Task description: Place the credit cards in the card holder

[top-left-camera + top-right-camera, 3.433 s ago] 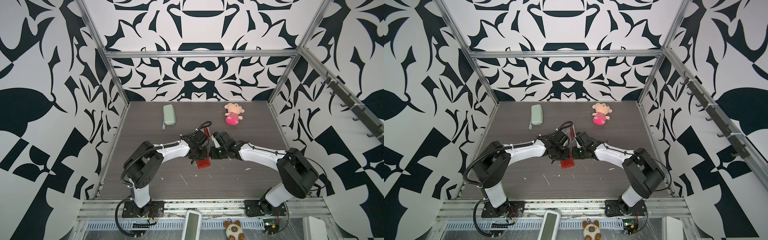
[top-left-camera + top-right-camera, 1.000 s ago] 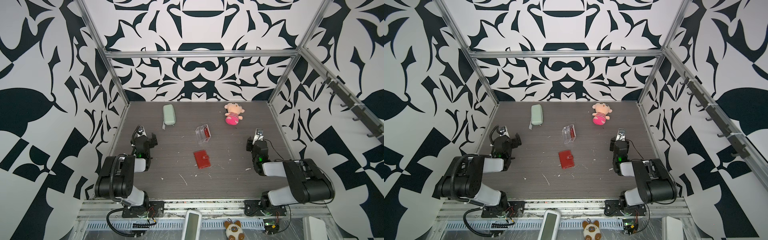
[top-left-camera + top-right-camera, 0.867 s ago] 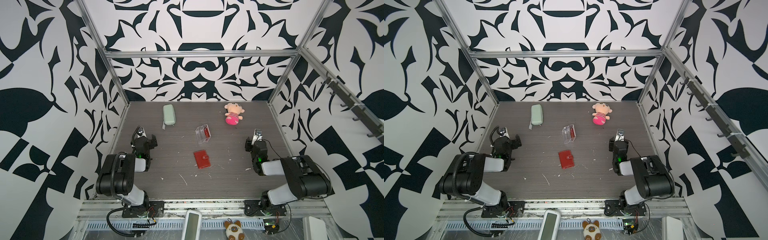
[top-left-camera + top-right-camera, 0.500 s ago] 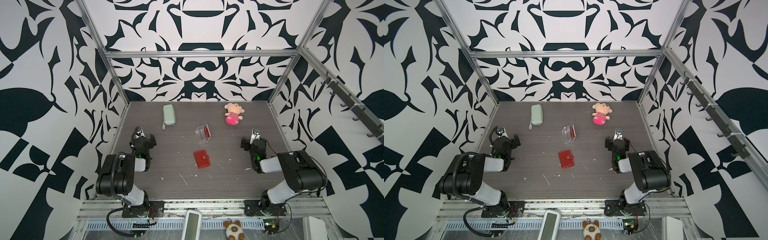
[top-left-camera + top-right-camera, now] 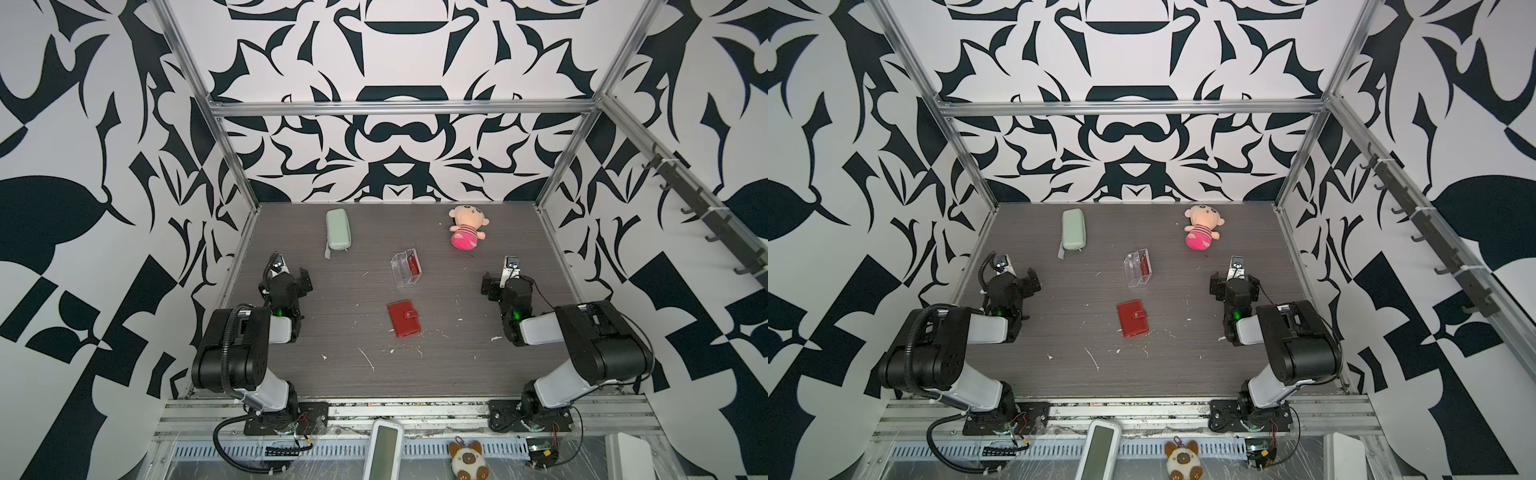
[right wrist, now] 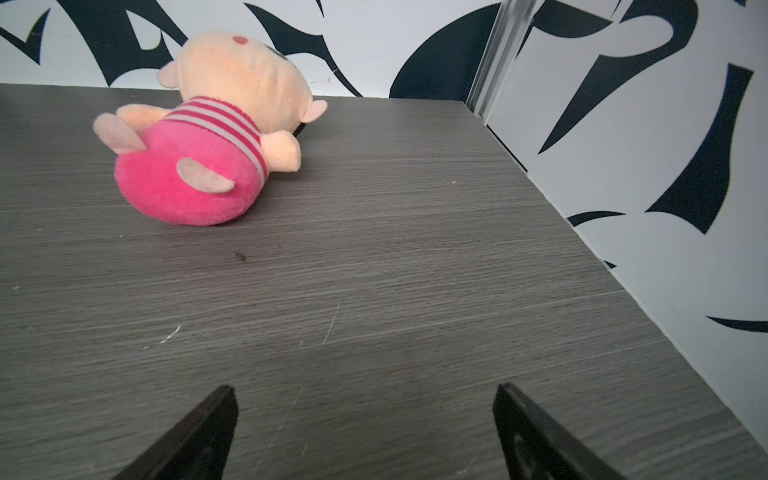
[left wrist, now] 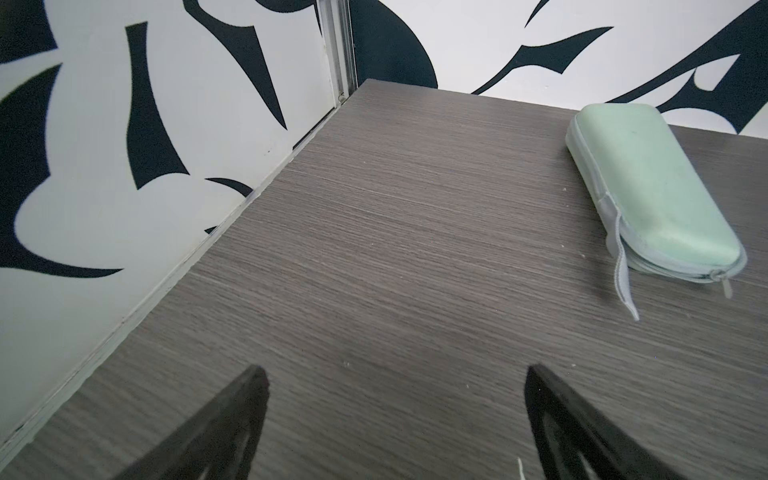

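Both arms have drawn back from the middle of the dark wood-grain surface (image 5: 457,374) and sit folded near their bases. The left end effector (image 7: 397,374) and right end effector (image 6: 365,390) are spread wide, holding nothing — the right one widened within the last second. The small red leather-like card holder (image 5: 404,318) lies shut mid-surface, long axis running near to far, far end leaning slightly left, snap tab at its right edge. Beyond stands a clear acrylic box (image 5: 401,274) with a red card (image 5: 414,264) inside; farthest, a pale green zip case (image 5: 338,229) and a pink plush doll (image 5: 464,232)
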`<action>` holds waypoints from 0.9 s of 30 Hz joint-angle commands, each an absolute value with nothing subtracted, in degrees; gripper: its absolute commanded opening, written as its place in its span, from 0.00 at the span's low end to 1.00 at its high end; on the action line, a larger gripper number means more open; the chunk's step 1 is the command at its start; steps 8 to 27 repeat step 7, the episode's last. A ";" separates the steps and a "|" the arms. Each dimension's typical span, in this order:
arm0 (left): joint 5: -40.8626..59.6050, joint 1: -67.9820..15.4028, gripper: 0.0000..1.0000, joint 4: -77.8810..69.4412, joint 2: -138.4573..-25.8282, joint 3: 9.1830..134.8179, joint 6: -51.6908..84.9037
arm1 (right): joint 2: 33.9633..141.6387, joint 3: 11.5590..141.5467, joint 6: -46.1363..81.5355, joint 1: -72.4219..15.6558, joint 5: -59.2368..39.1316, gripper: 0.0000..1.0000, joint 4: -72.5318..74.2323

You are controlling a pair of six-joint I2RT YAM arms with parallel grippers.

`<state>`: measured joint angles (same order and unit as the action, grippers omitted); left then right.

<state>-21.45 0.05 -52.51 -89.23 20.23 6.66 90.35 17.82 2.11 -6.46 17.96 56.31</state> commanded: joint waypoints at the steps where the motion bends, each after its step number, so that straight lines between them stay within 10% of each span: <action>1: -21.58 0.53 1.00 -54.39 -89.25 20.51 7.84 | 89.75 18.73 1.77 -6.24 18.37 1.00 57.12; 27: -21.51 0.65 1.00 -54.01 -89.05 20.57 7.82 | 89.76 18.72 1.78 -6.23 18.33 1.00 57.09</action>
